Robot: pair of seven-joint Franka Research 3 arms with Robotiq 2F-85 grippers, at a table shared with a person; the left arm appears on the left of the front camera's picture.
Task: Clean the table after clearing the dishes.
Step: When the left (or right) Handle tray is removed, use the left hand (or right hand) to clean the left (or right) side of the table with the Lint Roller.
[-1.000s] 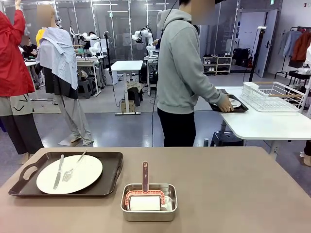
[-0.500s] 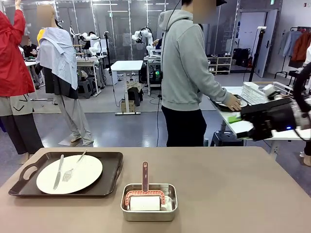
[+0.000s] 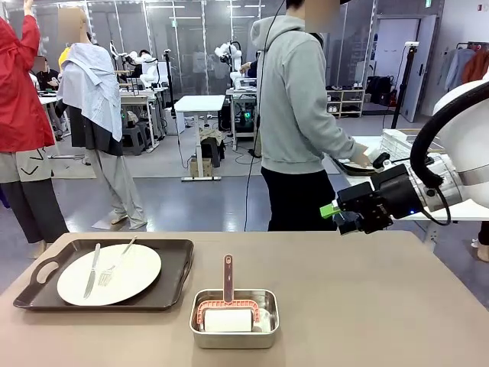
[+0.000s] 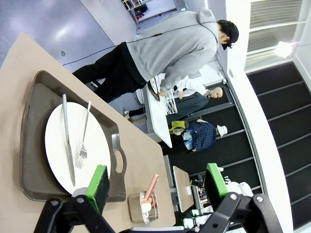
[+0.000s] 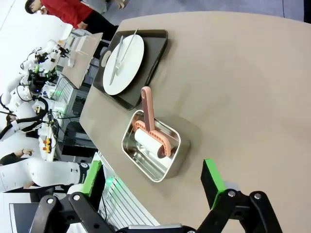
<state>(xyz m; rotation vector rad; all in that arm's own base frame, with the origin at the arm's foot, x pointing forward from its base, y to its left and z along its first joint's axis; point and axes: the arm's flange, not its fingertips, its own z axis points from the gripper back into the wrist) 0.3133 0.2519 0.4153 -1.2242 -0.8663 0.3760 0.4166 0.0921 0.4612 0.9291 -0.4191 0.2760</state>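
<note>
green-padded right claw (image 3: 335, 217) has swung in farther toward the table (image 3: 382, 306).

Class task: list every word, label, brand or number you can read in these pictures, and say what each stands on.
None can be read.
The tray, plate, steel pan and roller show no print.
A small green sign high on the far wall is too small to read.

The right arm (image 3: 458, 145), absent a second ago, has swung in from the right side, carrying its spread fingers (image 3: 330, 209) leftward above the far right edge of the table (image 3: 397, 306), while the person (image 3: 298, 115) has stepped slightly rightward.
</note>
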